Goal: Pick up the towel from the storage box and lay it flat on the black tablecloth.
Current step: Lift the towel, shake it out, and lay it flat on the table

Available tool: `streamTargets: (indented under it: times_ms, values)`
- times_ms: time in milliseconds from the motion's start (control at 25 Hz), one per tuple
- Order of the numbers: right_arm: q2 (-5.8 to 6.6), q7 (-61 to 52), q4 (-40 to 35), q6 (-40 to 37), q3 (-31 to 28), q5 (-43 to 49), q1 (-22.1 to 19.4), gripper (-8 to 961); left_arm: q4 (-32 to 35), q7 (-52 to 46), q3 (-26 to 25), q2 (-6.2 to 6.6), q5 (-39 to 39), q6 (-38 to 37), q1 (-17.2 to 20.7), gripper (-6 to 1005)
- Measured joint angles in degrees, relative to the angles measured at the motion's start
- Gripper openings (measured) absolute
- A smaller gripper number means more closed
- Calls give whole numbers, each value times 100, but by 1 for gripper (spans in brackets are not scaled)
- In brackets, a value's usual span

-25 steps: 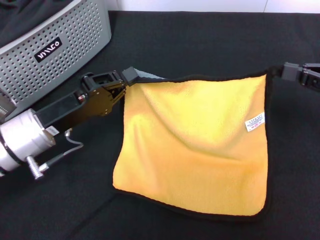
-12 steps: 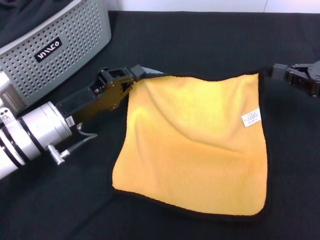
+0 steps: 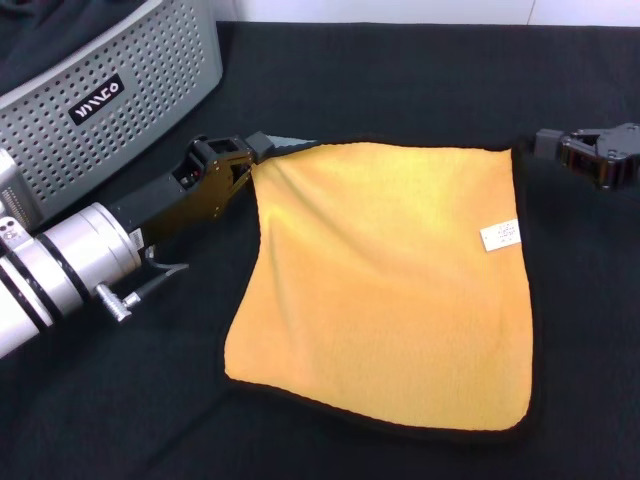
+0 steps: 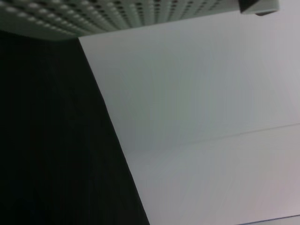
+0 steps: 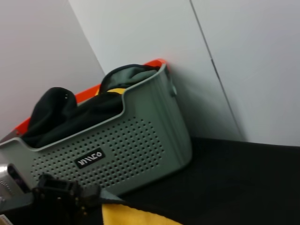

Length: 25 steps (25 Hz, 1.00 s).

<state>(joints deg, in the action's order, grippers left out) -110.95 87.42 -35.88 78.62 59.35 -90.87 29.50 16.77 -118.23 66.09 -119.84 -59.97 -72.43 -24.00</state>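
Now the laying-out step is judged to be nearly done. The towel (image 3: 385, 285) is out of the box (image 3: 110, 90) and spread yellow side up on the tablecloth (image 3: 400, 80), its near half lying flat and its far edge drawn taut between the two grippers. The left gripper (image 3: 262, 147) is closed on the far left corner, where a sliver of the grey reverse is turned up just at the jaws. The right gripper (image 3: 535, 145) is at the far right corner; its jaws appear pinched on the black edging, though the contact itself is small in the head view and cannot be confirmed with certainty. A white label (image 3: 500, 234) is seen on the towel just below the right jaws.

The box is set behind and outside the left jaws, well apart from the towel, with dark fabric (image 5: 75, 112) heaped in it (seen from the right wrist camera, which also catches the left gripper and a strip of yellow cloth).

What the next move calls for, as a judgement: both corners should be lowered to the surface together, the tension kept even so the far edge is not rucked, and the turned-up left corner should be laid over before the jaws are opened and drawn clear.
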Motion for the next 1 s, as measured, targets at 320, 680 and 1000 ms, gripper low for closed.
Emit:
streamTargets:
  times_ms: [320, 680, 1000]
  values:
    - [3, 8, 46, -259, 47, 9, 26, 42, -6, 8, 18, -13, 3, 168, -52, 53]
    - [-28, 29, 48, -384, 15, 18, -6, 44, -219, 61, 22, -31, 6, 285, -303, 54]
    - [-29, 37, 46, -527, 6, 18, -22, 45, -228, 64, 14, -39, 6, 681, -445, 73]
